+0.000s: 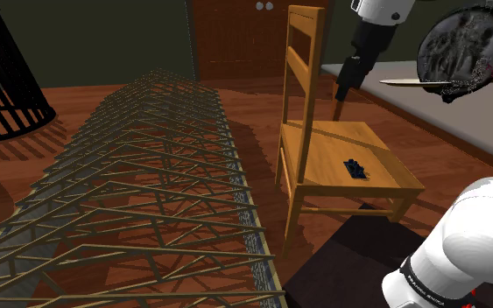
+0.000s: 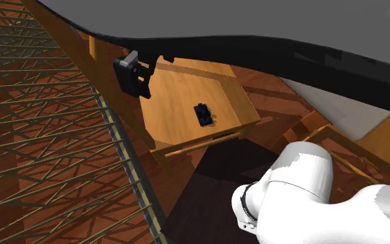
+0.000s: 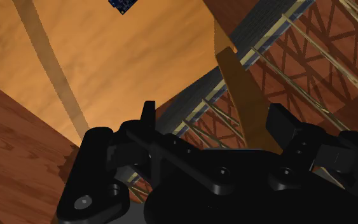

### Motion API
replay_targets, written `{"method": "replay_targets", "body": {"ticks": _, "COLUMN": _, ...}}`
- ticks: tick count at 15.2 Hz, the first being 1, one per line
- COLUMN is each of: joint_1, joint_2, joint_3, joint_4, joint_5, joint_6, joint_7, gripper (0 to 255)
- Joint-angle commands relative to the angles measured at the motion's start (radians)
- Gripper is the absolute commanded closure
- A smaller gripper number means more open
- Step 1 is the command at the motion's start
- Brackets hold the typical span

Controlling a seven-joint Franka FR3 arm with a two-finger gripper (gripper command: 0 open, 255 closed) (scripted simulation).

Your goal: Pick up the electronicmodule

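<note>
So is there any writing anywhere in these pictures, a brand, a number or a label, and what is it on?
No text here can be read.
Tiny white lettering on the black band of the white robot arm: too small to read.
Small dark blue electronic module on the light wooden chair seat: no legible marking.

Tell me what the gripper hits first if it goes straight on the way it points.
Most likely the chair seat, near its back edge and short of the module. The gripper points down at bare wood; the exact landing spot is hard to judge.
</note>
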Motion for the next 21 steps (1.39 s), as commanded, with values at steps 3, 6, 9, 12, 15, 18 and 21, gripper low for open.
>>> {"method": "replay_targets", "body": {"ticks": 3, "joint_1": -0.01, "joint_2": -0.002, "joint_3": -0.011, "joint_4": -0.056, "joint_5": -0.015, "joint_6": 0.026, "joint_7": -0.006, "gripper": 0}}
{"method": "replay_targets", "body": {"ticks": 6, "joint_1": -0.027, "joint_2": -0.001, "joint_3": -0.029, "joint_4": -0.136, "joint_5": -0.04, "joint_6": 0.067, "joint_7": -0.013, "gripper": 0}}
{"method": "replay_targets", "body": {"ticks": 9, "joint_1": -0.046, "joint_2": 0.006, "joint_3": -0.048, "joint_4": -0.211, "joint_5": -0.067, "joint_6": 0.11, "joint_7": -0.021, "gripper": 0}}
{"method": "replay_targets", "body": {"ticks": 12, "joint_1": -0.067, "joint_2": 0.019, "joint_3": -0.068, "joint_4": -0.283, "joint_5": -0.098, "joint_6": 0.154, "joint_7": -0.028, "gripper": 0}}
{"method": "replay_targets", "body": {"ticks": 15, "joint_1": -0.092, "joint_2": 0.038, "joint_3": -0.089, "joint_4": -0.35, "joint_5": -0.133, "joint_6": 0.202, "joint_7": -0.033, "gripper": 0}}
{"method": "replay_targets", "body": {"ticks": 18, "joint_1": -0.121, "joint_2": 0.065, "joint_3": -0.112, "joint_4": -0.412, "joint_5": -0.171, "joint_6": 0.254, "joint_7": -0.038, "gripper": 0}}
{"method": "replay_targets", "body": {"ticks": 21, "joint_1": -0.153, "joint_2": 0.102, "joint_3": -0.135, "joint_4": -0.468, "joint_5": -0.215, "joint_6": 0.31, "joint_7": -0.04, "gripper": 0}}
